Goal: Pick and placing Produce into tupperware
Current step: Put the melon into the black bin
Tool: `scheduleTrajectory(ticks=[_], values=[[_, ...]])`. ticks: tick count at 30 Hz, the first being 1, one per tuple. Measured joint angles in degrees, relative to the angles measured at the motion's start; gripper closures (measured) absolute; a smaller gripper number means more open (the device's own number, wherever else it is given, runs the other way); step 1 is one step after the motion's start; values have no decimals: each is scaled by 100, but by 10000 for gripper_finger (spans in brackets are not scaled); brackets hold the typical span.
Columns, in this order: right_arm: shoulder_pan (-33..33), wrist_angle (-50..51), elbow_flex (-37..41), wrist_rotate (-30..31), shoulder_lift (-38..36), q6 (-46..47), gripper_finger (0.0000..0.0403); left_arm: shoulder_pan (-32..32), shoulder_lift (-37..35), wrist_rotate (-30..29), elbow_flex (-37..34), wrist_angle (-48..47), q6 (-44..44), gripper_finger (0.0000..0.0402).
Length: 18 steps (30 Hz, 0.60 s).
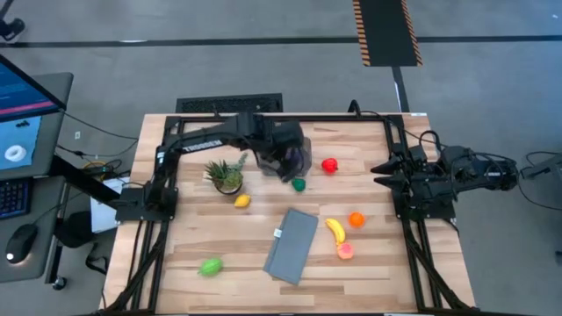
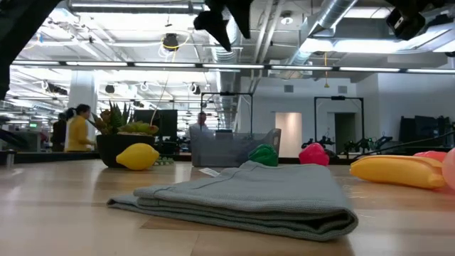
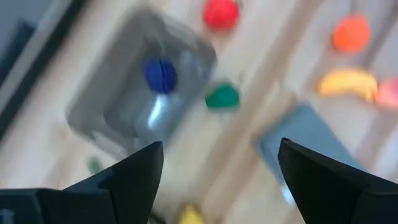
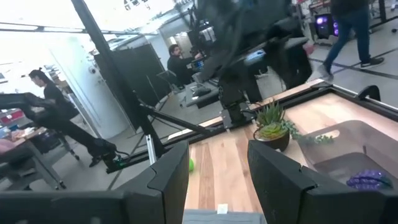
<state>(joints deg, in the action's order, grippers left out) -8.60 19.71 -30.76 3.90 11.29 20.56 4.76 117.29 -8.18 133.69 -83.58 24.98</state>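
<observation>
The tupperware (image 1: 299, 158) stands near the table's far edge with a purple piece (image 3: 160, 74) inside it. My left gripper (image 3: 217, 149) hovers open above it and holds nothing; the high view shows the left gripper (image 1: 283, 151) over the tub's left side. Loose produce lies on the table: red (image 1: 329, 165), dark green (image 1: 299, 184), yellow lemon (image 1: 242, 201), orange (image 1: 356, 219), banana (image 1: 335, 230), pink (image 1: 345, 251) and light green (image 1: 210, 266). My right gripper (image 1: 382, 174) waits open at the table's right edge.
A spiky potted plant (image 1: 226, 174) stands just left of the tub. A folded grey cloth (image 1: 292, 244) lies at the table's middle, toward the near edge. Black frame rails run along both sides. People move in the room behind the table.
</observation>
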Motion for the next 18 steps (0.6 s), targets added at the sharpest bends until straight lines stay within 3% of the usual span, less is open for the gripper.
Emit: scheduleTrajectory(ticks=[4,8,13,18], values=[[1,-1,0,2,0,-4,217,-420,-48,146,-7,-702,392,95],[0,-5,0,7,-2,-2,217,-914,-189,96,-10,-645,629,95],[8,-60,0,43,0,379,217,-1591,-440,-435,-6,-647,763,95],[0,-92,0,44,51,566,217,-2286,-677,-884,-7,-644,243,95]])
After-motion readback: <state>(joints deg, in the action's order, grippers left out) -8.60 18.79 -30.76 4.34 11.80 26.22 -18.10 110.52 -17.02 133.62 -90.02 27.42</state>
